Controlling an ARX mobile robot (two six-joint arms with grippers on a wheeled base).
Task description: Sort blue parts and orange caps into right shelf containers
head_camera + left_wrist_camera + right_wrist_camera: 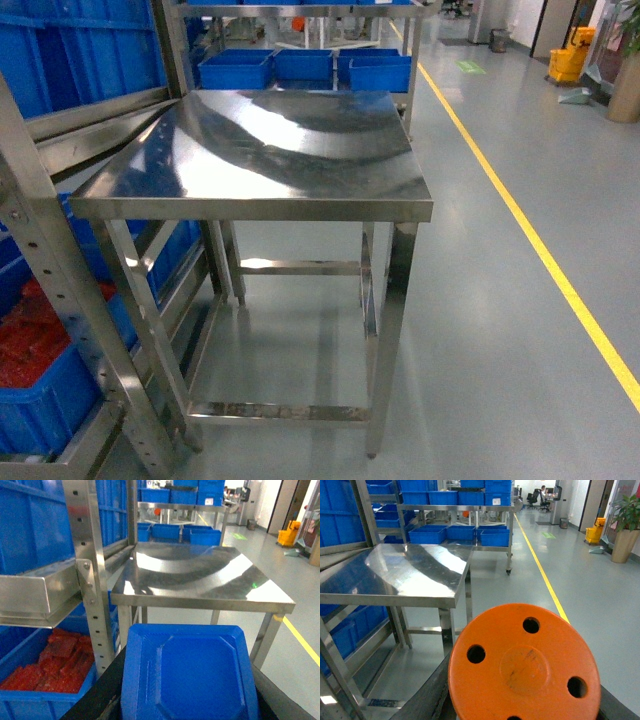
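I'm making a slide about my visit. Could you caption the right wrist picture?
An orange cap with round holes fills the foreground, facing a bare steel table and blue crates beyond.

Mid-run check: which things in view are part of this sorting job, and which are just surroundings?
Job:
blue part, at the left gripper
orange cap, at the right gripper

Surroundings:
blue crates on the far shelf
steel table
crate of red parts
yellow floor line
mop bucket
potted plant

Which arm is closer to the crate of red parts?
Left. The crate of red parts lies close at its lower left; the right wrist view shows the orange cap and table, not that crate.
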